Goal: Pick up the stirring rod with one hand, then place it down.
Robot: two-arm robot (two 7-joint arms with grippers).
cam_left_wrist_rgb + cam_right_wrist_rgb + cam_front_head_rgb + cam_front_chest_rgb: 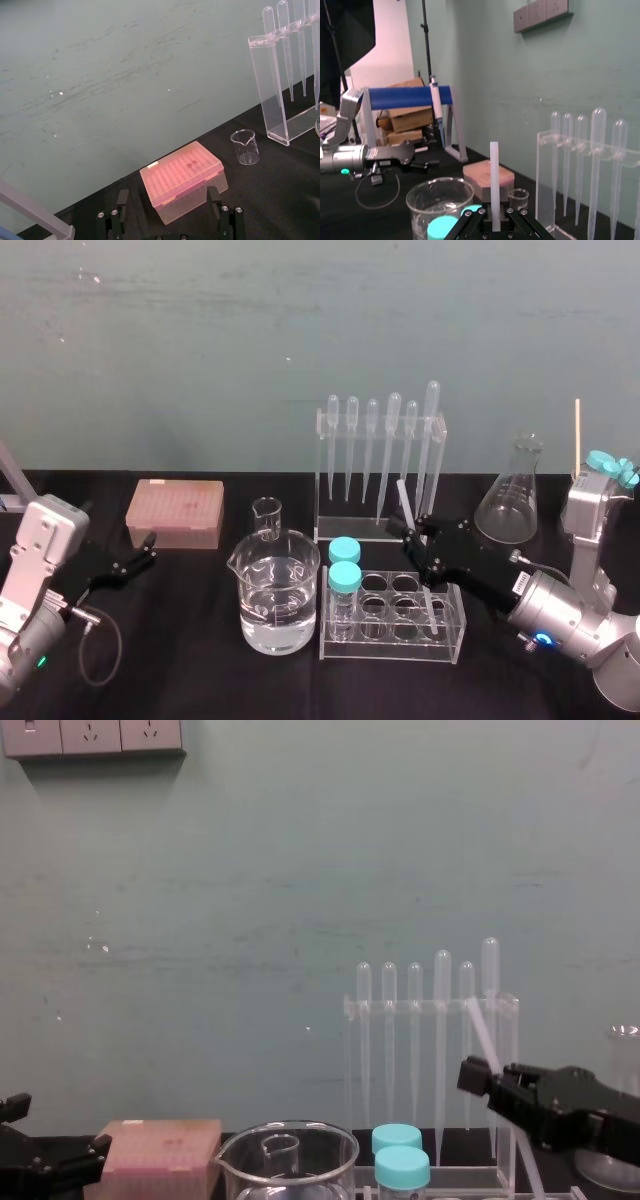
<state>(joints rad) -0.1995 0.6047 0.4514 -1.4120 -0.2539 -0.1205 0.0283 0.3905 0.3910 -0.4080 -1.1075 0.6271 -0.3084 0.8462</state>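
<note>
My right claw (418,540) is closed on the one stirring rod (404,500), near its middle. The rod is tilted: its top end leans toward the pipette stand (350,532) and its lower end is down at the tube rack (390,648). In the rack stand two blue-capped vials (344,575). The stand behind holds six pipettes (393,440). There is also one big beaker (273,590) with water, one small beaker (267,515), one flask (510,502) and one pink box (175,512). My left claw (145,548) is parked beside the box, its fingers apart.
</note>
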